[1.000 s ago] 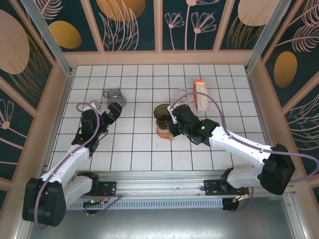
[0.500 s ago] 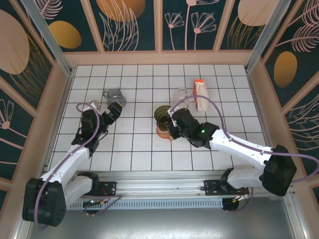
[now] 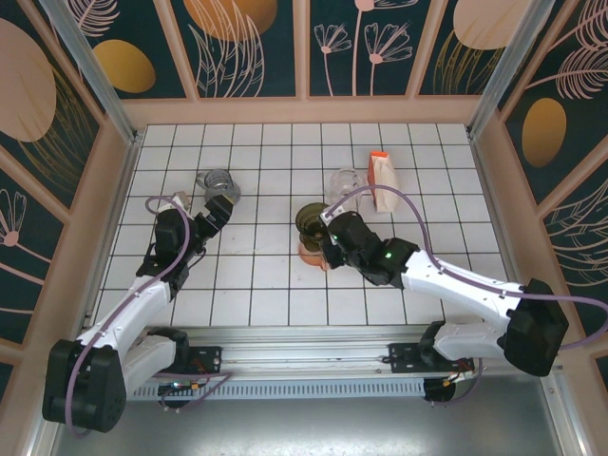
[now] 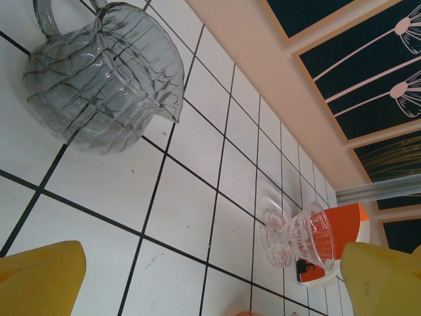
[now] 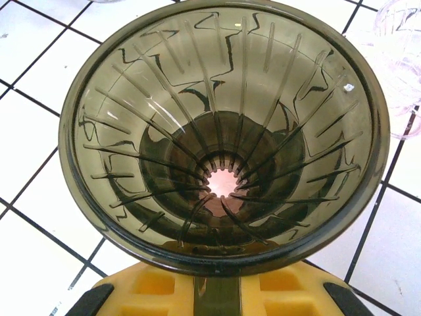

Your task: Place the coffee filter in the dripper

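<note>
1. The dripper (image 5: 263,99), a dark ribbed cone, is about in the middle of the tabletop (image 3: 256,285) with its mouth turned up. Under it is an orange piece (image 3: 306,254), whose colour shows through the hole at the bottom of the cone. I cannot tell whether the dripper rests on this piece or hangs just above it.
2. The right jaws are clamped on the dripper at its near side, on a dark tab below the rim. I think this grip serves to set the cone down on the orange piece, and that it is about to let go.
3. The inside of the dripper is bare, so the filter is not yet placed. I cannot make out a loose filter anywhere. The orange and white packet (image 3: 383,180), toward the far edge and right of the middle, may contain the filters, but this is only a guess.
4. The left jaws stand wide apart with nothing between them, just beside the glass pitcher (image 4: 99,72) in the left half of the tabletop. This arm seems free to fetch the filter.
5. A clear glass piece (image 3: 342,180) stands between the dripper and the packet, so a reach there could knock it.
</note>
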`<action>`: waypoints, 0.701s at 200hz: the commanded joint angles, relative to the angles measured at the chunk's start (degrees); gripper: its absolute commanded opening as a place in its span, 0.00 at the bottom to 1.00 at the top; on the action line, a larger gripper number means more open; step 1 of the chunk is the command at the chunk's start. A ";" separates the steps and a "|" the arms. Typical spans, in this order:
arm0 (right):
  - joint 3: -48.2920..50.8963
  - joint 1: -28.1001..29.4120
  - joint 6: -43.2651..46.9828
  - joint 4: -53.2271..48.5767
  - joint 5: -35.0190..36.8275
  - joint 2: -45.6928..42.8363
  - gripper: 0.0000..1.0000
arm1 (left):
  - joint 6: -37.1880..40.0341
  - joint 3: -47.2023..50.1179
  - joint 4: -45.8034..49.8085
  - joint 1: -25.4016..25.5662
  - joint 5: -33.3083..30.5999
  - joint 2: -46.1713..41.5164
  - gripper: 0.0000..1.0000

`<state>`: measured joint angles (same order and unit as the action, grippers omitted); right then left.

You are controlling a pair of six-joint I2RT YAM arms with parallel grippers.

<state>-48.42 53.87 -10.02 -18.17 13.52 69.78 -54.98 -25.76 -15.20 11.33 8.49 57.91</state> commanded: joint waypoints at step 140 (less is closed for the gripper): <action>2.25 2.47 -4.32 -0.81 4.42 -2.17 0.31 | 0.50 0.67 0.46 0.15 -0.82 -0.61 0.99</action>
<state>-46.78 55.94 -13.72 -17.96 15.46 69.14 -54.98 -25.47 -14.87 11.33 8.47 57.91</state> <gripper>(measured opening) 0.272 0.989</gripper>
